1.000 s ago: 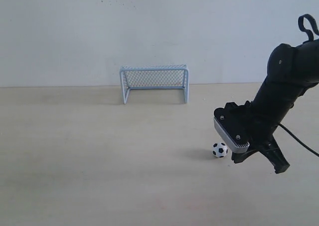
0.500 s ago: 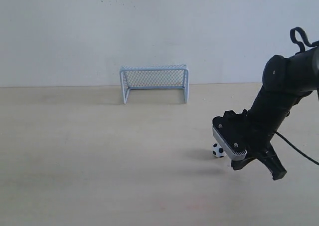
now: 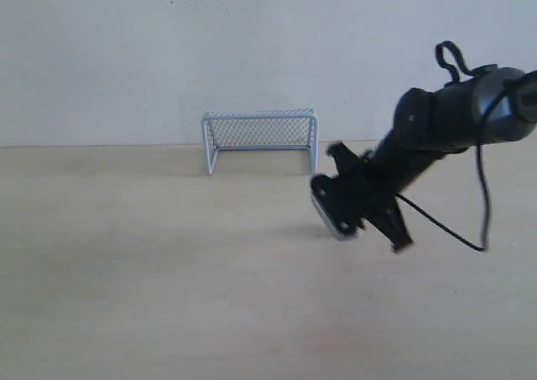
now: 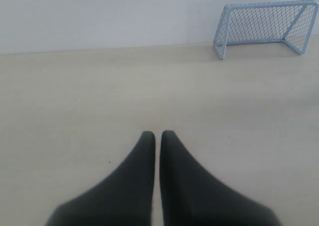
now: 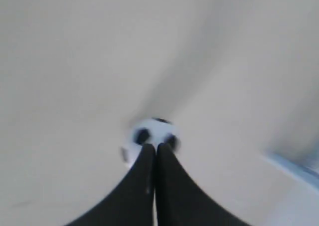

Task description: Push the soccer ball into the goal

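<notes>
The soccer ball [image 5: 152, 133], white with black patches and blurred, lies right at the tips of my right gripper [image 5: 155, 147], whose jaws are shut with nothing between them. In the exterior view the ball is hidden behind my right gripper [image 3: 352, 216], which hangs low over the table a little right of the goal's mouth. The goal [image 3: 260, 141], pale blue tube with pale mesh, stands by the back wall and also shows in the left wrist view as the goal [image 4: 266, 24]. My left gripper [image 4: 157, 133] is shut and empty, far from the goal.
A pale wooden table [image 3: 151, 271] runs to a white wall [image 3: 252, 44] behind the goal. A black cable [image 3: 453, 233] hangs from the right arm. A blurred pale blue shape [image 5: 294, 166] sits at one edge of the right wrist view.
The right arm has swept left and toward the goal, blurred by motion. The ball, seen beside the gripper at right before, has moved along with it and is now hidden in the exterior view.
</notes>
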### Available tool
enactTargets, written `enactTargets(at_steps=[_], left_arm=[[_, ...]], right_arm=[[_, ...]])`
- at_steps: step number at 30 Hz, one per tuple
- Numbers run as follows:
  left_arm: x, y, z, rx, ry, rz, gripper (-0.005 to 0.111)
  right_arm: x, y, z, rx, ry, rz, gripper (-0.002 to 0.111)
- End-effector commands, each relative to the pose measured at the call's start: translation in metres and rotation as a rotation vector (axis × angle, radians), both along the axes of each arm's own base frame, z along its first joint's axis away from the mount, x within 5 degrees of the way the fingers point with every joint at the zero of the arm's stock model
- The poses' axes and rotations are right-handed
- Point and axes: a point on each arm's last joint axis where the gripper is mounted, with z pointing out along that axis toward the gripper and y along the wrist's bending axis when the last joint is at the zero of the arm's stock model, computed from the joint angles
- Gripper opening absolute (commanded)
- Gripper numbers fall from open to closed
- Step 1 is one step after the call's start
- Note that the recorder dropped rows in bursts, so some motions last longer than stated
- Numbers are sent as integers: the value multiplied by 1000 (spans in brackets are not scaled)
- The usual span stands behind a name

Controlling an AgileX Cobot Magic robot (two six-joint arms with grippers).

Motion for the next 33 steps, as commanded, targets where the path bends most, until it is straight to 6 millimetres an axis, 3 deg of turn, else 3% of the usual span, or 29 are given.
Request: enactTargets(at_steps=[1,7,16,22,30,33], left_arm=[[0,0,0,5,-15,-8,4],[0,0,0,5,-15,-8,4],[0,0,0,5,-15,-8,4],[0,0,0,5,-15,-8,4],[0,0,0,5,-15,-8,4],[0,0,0,5,-15,-8,4]], right_arm=[[26,37,71,370,-487,-286,0],[9,33,82,328,-331,-216,0],[-11,32,61,251,-66,-193,0],[-26,14,45,48,118,-307,0],[-66,-13,37,-294,522,-522,0],[-70,-15,37,-276,547,-644,0]])
